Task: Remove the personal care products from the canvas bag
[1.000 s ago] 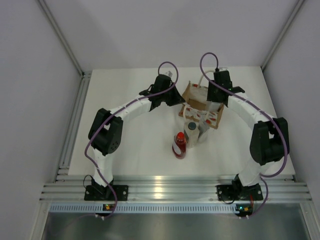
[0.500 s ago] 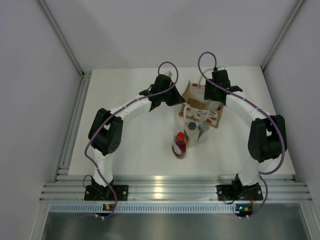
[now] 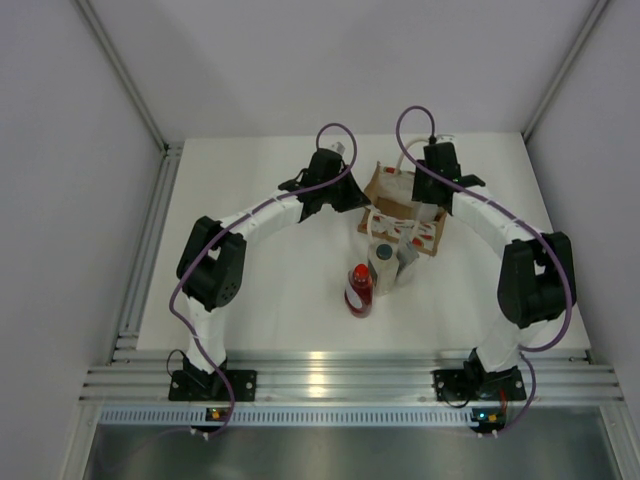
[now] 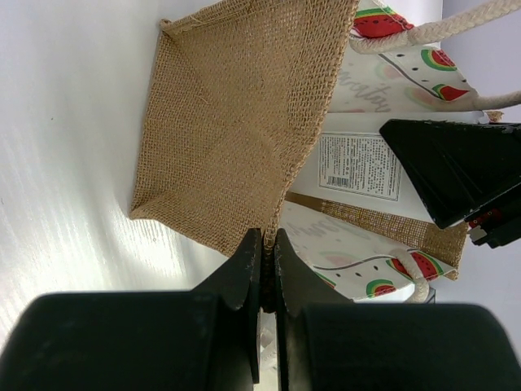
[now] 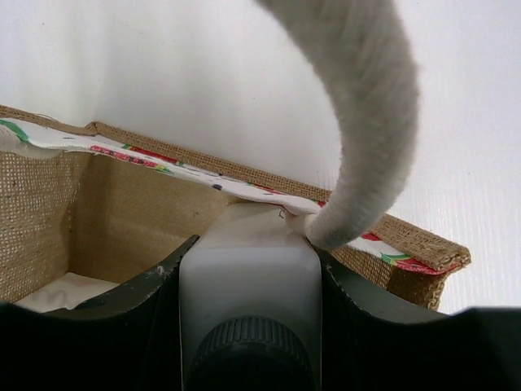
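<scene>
Your right gripper has a whitish bottle inside the canvas bag, and your left gripper is pinching the bag's edge.

So the bag sits toward the far side of the table, a bit right of centre. Your left fingers are closed tight on the burlap rim at its left end. Your right fingers are partway closed, one on each side of the bottle, whose dark cap points at the wrist camera. The bottle is down in the bag against the far wall, and a cream rope handle rests on its top corner. Three items are already standing out on the table just near-side of the bag. The red bottle is nearest and leftmost. The second whitish bottle and the slim grey container are side by side right up against the bag.
</scene>
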You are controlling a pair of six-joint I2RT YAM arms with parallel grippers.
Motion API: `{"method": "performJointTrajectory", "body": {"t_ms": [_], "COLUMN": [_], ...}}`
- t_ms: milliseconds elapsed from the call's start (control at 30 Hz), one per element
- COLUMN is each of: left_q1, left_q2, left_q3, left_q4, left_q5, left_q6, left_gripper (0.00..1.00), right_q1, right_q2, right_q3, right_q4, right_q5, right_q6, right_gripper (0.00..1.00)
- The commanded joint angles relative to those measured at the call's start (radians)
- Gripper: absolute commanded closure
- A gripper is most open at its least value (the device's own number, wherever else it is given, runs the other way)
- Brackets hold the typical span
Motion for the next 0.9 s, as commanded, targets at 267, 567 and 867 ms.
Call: {"method": "performJointTrajectory", "body": {"t_ms": [267, 567, 867], "left_q1": [0.008, 0.008, 0.008], "left_q2": [-0.033, -0.043, -0.041], "left_q3": [0.034, 0.026, 0.025], "left_q4": [0.028, 0.028, 0.028], "left_q5": [0.005, -0.009, -0.009], "left_q6": [-0.013, -0.009, -0.013], "left_gripper": [1.00, 1.00, 1.00], "right_q1": [0.014, 0.015, 0.015], "right_q2": [-0.060, -0.126, -0.162], "right_q3": [-0.007, 0.070, 0.122], "right_q4": [-0.011, -0.048, -0.086], "right_q5": [-0.015, -0.019, -0.007], "right_q6": [0.042, 0.016, -0.003], "right_gripper": [1.00, 1.00, 1.00]}}
